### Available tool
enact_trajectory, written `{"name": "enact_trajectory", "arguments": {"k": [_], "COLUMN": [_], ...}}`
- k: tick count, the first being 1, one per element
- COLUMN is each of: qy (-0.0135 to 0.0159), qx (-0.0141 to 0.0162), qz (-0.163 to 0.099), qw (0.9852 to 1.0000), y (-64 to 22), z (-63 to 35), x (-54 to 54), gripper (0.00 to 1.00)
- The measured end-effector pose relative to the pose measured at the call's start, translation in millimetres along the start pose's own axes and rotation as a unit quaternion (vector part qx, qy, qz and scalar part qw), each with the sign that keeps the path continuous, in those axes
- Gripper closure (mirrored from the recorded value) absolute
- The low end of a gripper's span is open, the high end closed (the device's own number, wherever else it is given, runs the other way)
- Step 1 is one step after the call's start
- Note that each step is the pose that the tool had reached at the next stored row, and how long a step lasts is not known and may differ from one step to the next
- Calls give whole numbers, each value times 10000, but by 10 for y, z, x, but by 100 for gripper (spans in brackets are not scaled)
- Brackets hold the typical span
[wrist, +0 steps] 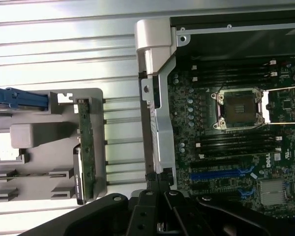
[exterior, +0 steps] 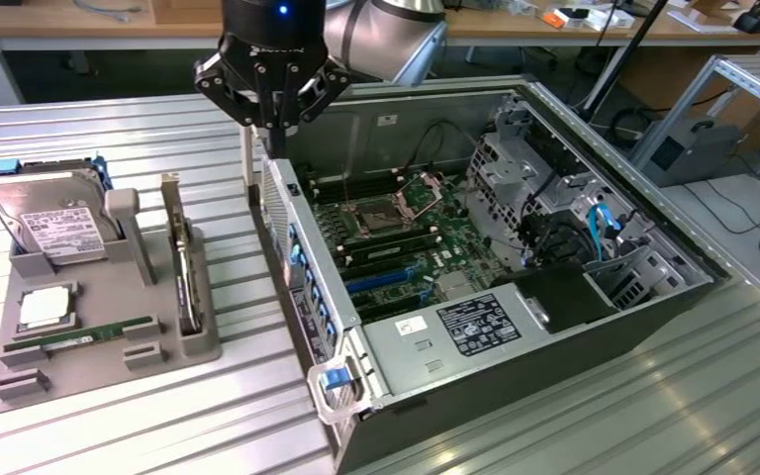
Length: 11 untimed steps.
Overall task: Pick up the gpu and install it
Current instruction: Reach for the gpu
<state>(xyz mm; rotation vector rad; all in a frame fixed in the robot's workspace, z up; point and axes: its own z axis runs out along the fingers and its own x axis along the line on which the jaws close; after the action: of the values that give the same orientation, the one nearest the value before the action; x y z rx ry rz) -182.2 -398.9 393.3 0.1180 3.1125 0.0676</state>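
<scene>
Empty fingers (exterior: pixel 274 125) pressed together above the open computer case's (exterior: pixel 617 188) side wall.
The gpu (exterior: pixel 182 269) stands on edge in the grey holder (exterior: pixel 90 368) on the bench (exterior: pixel 130 435), well apart from the fingers, below them and toward the exterior view's left.

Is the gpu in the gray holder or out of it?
In: the gpu stands on edge in a slot of the gray holder, and the shut gripper hangs apart from it, near the case wall.
</scene>
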Motion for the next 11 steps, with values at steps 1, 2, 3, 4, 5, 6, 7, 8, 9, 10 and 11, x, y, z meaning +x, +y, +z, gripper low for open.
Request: {"name": "enact_trajectory", "arguments": {"k": [1, 2, 3, 4, 5, 6, 7, 8, 9, 10, 11], "qy": [0, 0, 0, 0, 0, 0, 0, 0, 0, 0, 0], "qx": [0, 0, 0, 0, 0, 0, 0, 0, 0, 0, 0], "qz": [0, 0, 0, 0, 0, 0, 0, 0, 0, 0, 0], "qw": [10000, 10000, 10000, 10000, 10000, 10000, 10000, 10000, 10000, 10000, 10000], "y": [-1, -2, -2, -3, -4, -5, -6, -7, -8, -9, -9], "z": [0, 0, -1, -1, -1, -1, -2, -2, -3, -3, -3], "x": [12, 21, 30, 40, 49, 65, 79, 91, 102, 112, 121], "gripper": [89, 89, 89, 89, 89, 89, 89, 89, 89, 89, 89]}}
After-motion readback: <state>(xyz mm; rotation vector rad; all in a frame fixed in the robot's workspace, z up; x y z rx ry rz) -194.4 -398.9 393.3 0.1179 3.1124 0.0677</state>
